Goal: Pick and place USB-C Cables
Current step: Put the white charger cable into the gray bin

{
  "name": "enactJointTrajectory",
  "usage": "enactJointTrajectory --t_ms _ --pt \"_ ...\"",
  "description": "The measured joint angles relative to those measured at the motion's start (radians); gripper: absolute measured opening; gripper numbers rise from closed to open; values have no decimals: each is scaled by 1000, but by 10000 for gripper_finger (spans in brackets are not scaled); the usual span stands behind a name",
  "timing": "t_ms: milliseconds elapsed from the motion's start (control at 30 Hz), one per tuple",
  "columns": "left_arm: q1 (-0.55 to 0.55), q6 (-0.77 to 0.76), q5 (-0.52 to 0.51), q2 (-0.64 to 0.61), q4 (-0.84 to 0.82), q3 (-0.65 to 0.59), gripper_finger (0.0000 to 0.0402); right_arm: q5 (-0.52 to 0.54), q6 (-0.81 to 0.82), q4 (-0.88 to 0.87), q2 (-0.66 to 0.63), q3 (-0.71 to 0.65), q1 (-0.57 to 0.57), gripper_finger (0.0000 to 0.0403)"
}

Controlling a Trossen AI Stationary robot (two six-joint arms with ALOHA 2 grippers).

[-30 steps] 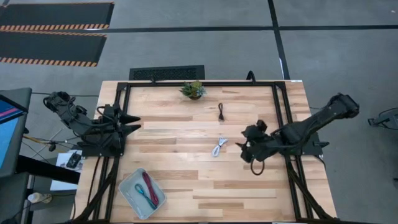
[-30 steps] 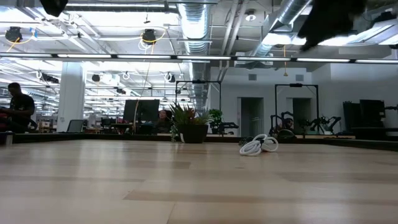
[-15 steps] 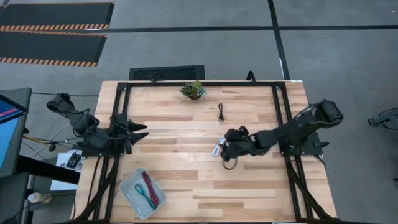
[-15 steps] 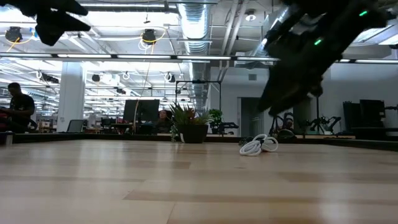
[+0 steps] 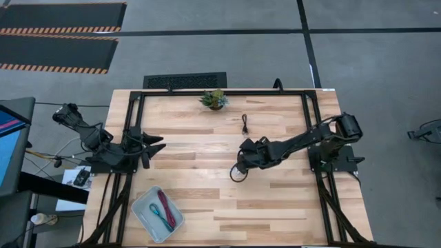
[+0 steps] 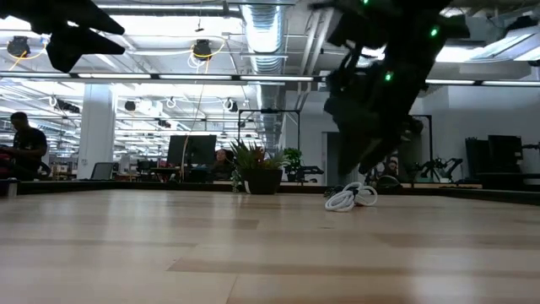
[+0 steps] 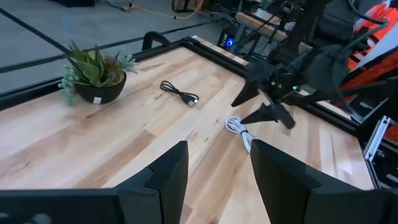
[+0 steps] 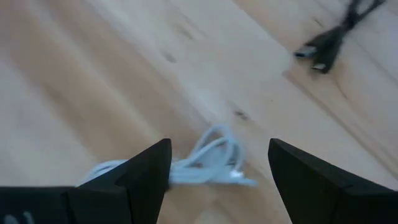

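Right gripper (image 8: 217, 165) apparently above white cable (image 8: 199, 163), mid-table.

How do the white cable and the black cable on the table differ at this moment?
The white cable is bundled in a loose coil; the black cable lies folded in a small bunch, thin and nearly flat. The white cable sits right under the open right gripper, framed between its fingers in the right wrist view; the black cable lies farther off, nearer the potted plant, with no gripper by it. Both rest on the bare wooden table, outside the tray.
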Motion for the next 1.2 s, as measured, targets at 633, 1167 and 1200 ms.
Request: enactJointTrajectory --t_ms 633,1167,1200 --pt "27 99 -17 241 414 0 162 59 12 -105 -305 35 138 289" --pt "235 140 246 649 834 0 166 69 107 -104 -302 35 250 289" --pt "245 142 257 658 854 0 166 68 108 -105 -302 35 252 289"
